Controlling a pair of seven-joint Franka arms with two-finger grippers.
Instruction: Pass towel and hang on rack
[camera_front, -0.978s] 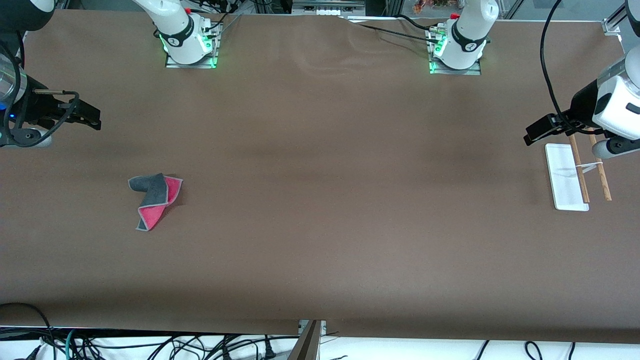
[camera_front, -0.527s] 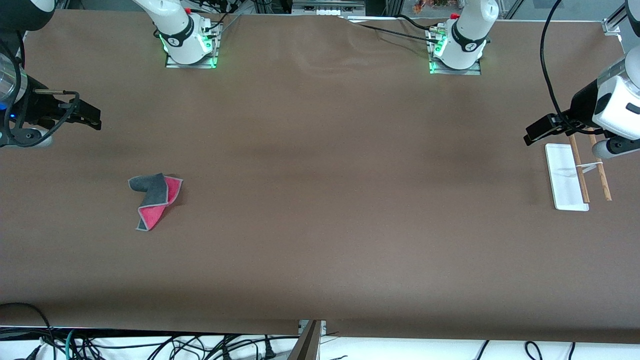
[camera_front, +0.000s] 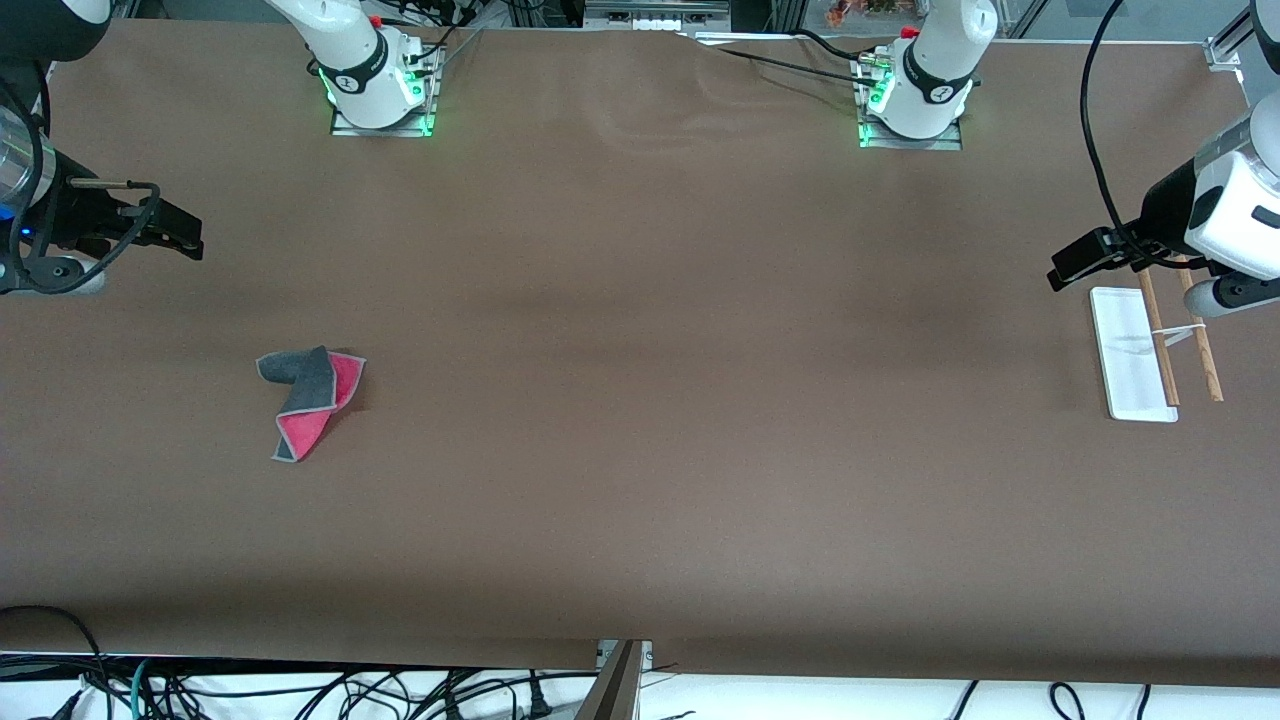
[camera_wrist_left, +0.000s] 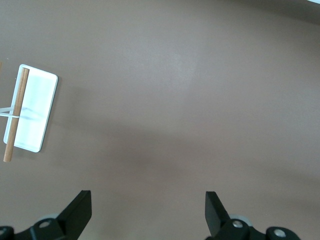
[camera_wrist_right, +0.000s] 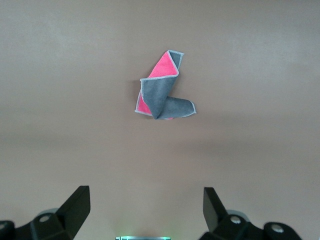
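so, going across the front view from the right arm's end, first comes the right gripper (camera_front: 185, 240). it hangs in the air over the table (camera_front: 640, 480) at that end, with nothing in it. in the right wrist view its two black fingers (camera_wrist_right: 77, 205) stand wide apart.

nearer to the front camera than this gripper lies one towel (camera_front: 308, 398) on the table, toward the right arm's end. it is a small soft cloth, folded over itself and crumpled, so both sides show: pinkish-red and dark grey, with a light grey stitched edge. nothing touches it.

the table has a smooth brown cover, with some soft wrinkles between the two arm bases.

at the left arm's end stands one rack (camera_front: 1135, 355). it has a flat white rectangular base, two thin brown wooden rods that run parallel, and one white crosspiece that joins them. no cloth is on it.

the left gripper (camera_front: 1075, 265) hangs in the air just beside the rack, empty, and its fingers (camera_wrist_left: 80, 210) are also wide apart.
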